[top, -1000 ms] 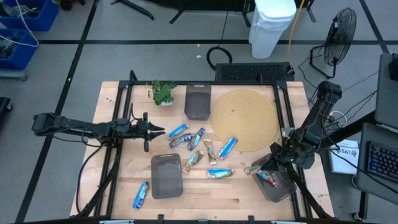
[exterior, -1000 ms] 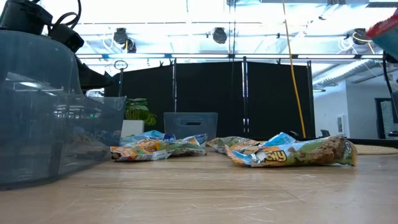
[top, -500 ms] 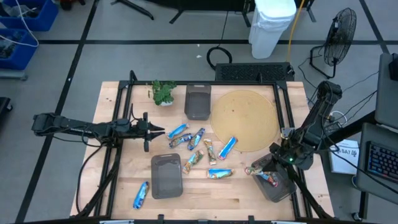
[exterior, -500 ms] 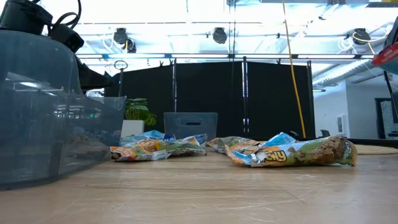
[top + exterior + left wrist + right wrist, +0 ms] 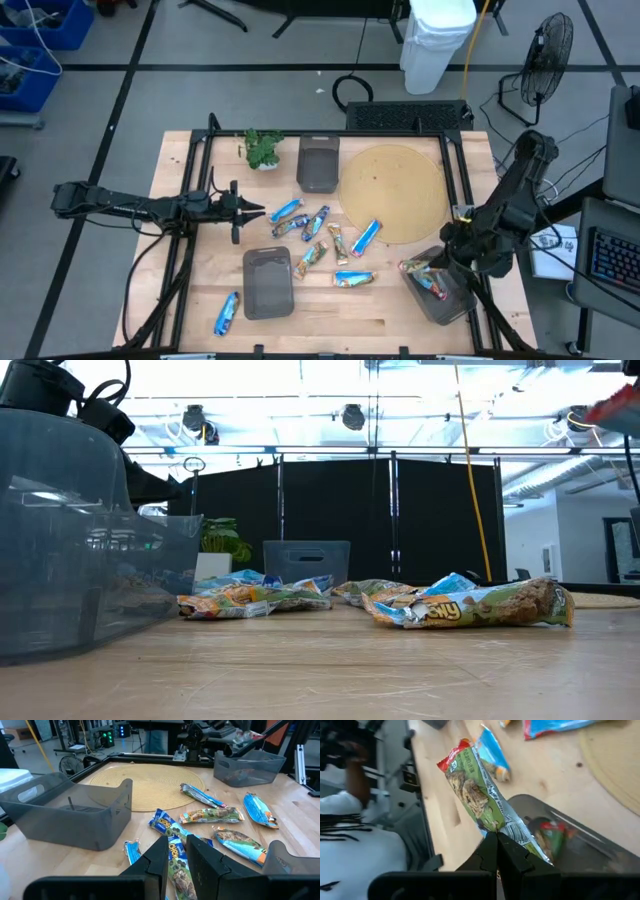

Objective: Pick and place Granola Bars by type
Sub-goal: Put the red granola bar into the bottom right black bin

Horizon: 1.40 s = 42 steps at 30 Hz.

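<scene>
Several granola bars, blue ones [image 5: 287, 210] and tan-green ones [image 5: 312, 258], lie scattered on the wooden table between the bins. My right gripper [image 5: 438, 266] hangs above the far left corner of the right grey bin [image 5: 452, 305], shut on a green bar with a red end [image 5: 480, 795]. Another red-and-green bar [image 5: 551, 832] lies inside that bin. My left gripper [image 5: 258, 210] waits at the table's left, level, its fingers a narrow gap apart [image 5: 176, 857] with nothing between them, just short of the nearest bars. My right gripper pinches the green bar by the flat end of its wrapper [image 5: 512, 832] between its two fingers. The fingers slant down from the table's right side. The bar sticks out beyond them, lifted clear, with its red end [image 5: 408, 268] pointing toward the table's left.
A round woven mat [image 5: 392, 192] lies at the far right, with a grey bin [image 5: 318, 165] and a small green plant [image 5: 262, 148] at the far edge. Another grey bin [image 5: 268, 283] stands near the front, with a blue bar [image 5: 227, 312] left of it. A person shows beyond the table in the right wrist view.
My right gripper has risen a little above the right bin and turned its wrist, still shut on the green bar. The bar has dipped and come up again, staying clear of the table.
</scene>
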{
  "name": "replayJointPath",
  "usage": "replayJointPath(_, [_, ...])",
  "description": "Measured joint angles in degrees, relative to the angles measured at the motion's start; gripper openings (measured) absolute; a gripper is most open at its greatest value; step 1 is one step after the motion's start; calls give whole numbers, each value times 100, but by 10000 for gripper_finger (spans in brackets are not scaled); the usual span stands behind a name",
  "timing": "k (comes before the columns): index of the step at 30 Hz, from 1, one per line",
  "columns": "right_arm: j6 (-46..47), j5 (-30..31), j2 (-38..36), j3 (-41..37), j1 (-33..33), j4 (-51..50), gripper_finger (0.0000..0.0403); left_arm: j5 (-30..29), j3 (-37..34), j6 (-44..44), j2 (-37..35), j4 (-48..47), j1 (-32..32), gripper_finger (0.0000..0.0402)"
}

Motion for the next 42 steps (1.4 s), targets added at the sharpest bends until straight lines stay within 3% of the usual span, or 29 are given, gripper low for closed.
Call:
replayJointPath(6, [1049, -887, 792, 708, 2, -972, 0, 0, 0, 0, 0, 1, 1, 74])
replayJointPath(17, [2735, -2300, 1651, 769, 2, -1522, 0, 0, 0, 0, 0, -1, -1, 74])
replayJointPath(32, [3820, -2243, 2502, 769, 1, -1946, 0, 0, 0, 2, 0, -1, -1, 74])
replayJointPath(42, [3901, -1944, 2879, 770, -183, -1957, 0, 0, 0, 1, 0, -2, 0, 74])
